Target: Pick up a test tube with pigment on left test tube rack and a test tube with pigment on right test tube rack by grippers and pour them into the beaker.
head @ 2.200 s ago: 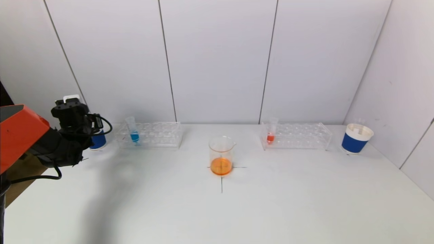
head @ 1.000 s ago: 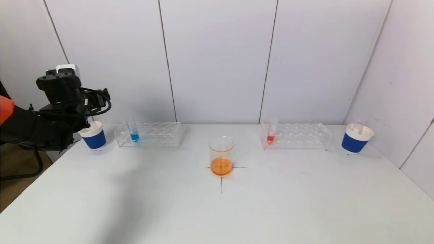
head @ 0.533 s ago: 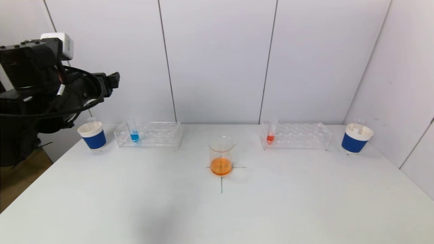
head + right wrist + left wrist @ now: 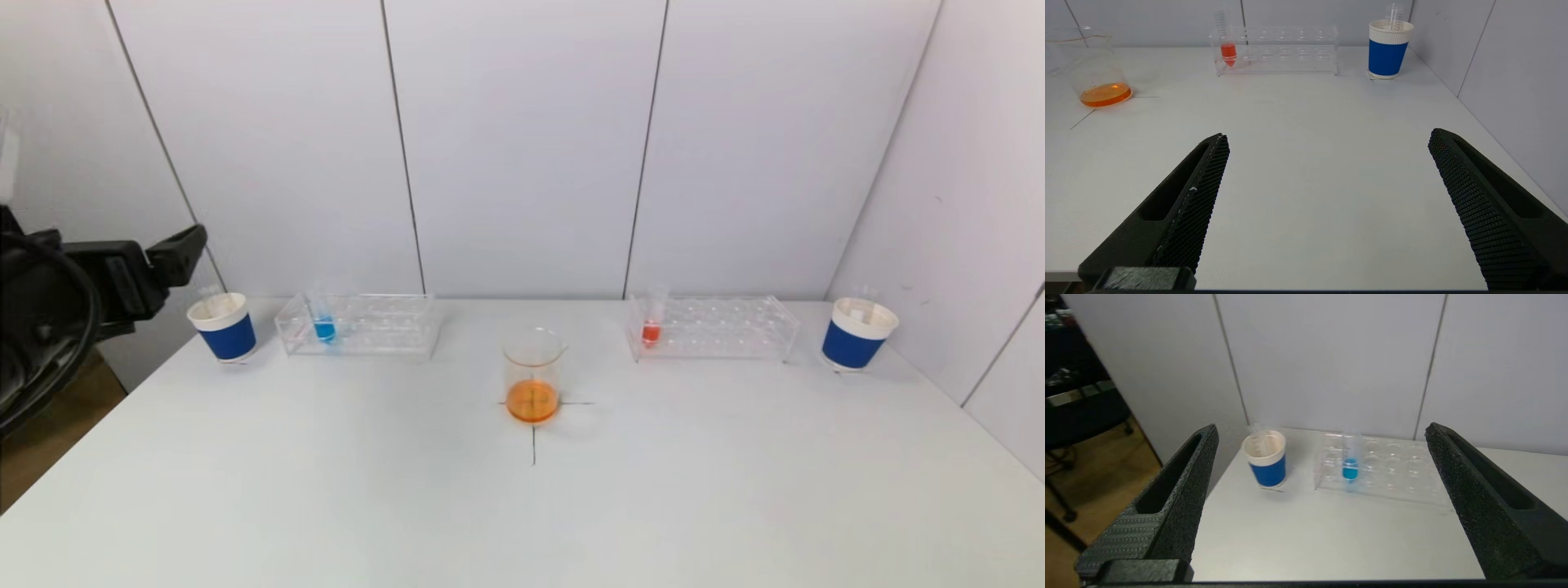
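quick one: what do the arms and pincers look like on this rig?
Both pincers are matte black, each with two long tapered fingers that have a slot-shaped recess along the outside. The left pincer has a grainy, pebbled finish; the right pincer has a fine mesh-like grid pattern. In the head view only the left arm shows: black housing with a looping black cable.

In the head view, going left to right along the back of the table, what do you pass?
Left gripper → left blue cup → blue test tube in the left rack → beaker → red test tube in the right rack → right blue cup.
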`<state>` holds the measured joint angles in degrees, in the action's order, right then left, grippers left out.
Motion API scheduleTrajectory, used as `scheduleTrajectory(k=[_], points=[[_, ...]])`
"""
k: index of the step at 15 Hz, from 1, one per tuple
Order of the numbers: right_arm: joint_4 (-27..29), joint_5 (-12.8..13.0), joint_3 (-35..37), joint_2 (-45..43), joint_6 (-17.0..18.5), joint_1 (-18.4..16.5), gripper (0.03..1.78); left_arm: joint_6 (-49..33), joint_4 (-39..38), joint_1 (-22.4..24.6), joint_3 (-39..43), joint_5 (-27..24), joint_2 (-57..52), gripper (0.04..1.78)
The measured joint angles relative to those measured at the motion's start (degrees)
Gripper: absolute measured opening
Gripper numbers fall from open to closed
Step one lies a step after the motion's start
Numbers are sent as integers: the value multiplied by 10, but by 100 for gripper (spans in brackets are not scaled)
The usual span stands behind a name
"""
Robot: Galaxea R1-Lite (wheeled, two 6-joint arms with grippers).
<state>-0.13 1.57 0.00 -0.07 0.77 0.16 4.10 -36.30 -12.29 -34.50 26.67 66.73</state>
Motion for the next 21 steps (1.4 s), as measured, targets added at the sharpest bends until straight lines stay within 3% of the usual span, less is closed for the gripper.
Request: scheduleTrajectory(k=[6,11,17,21], points=[[0,0,0,0,0,0,177,36,4,-1,95,181,-142,176],[0,0,0,0,0,0,177,49,58,0,132,249,-250,176],[0,0,0,0,0,0,177,59,166,39,199,246,-393,176],[0,0,0,0,0,0,177,85,201,43,272,146,-478,176]])
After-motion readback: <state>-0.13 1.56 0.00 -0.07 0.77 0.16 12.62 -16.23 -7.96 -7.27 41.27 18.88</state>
